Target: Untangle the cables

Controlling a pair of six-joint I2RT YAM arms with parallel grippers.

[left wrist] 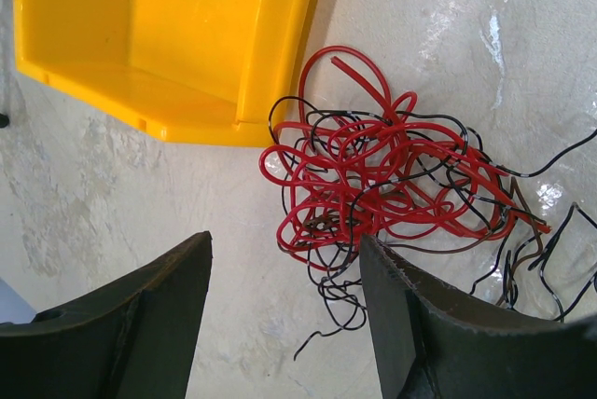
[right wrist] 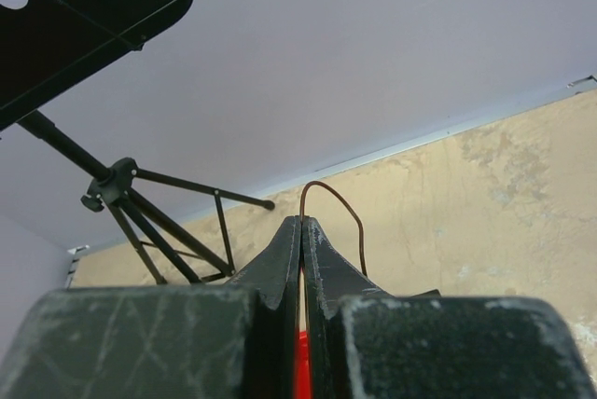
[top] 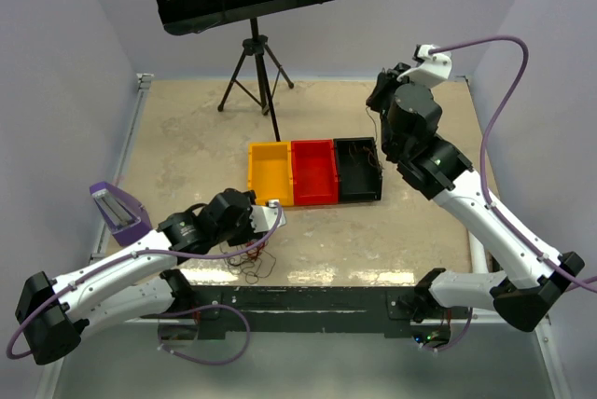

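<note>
Down at the near side, my left gripper (left wrist: 284, 248) stands spread wide and empty just over the one tangle of red and black cables (left wrist: 373, 175) beside the yellow bin (left wrist: 168, 35). Raised near the black bin (top: 357, 171), my right gripper (right wrist: 301, 222) is clenched on a single brown cable (right wrist: 340, 201). I count three bins in all, with the red bin (top: 313, 171) between the other two.

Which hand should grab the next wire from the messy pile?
The left hand. It is open, with the red and black tangle just ahead of its fingers. The right hand is far off and shut on a brown wire.
</note>
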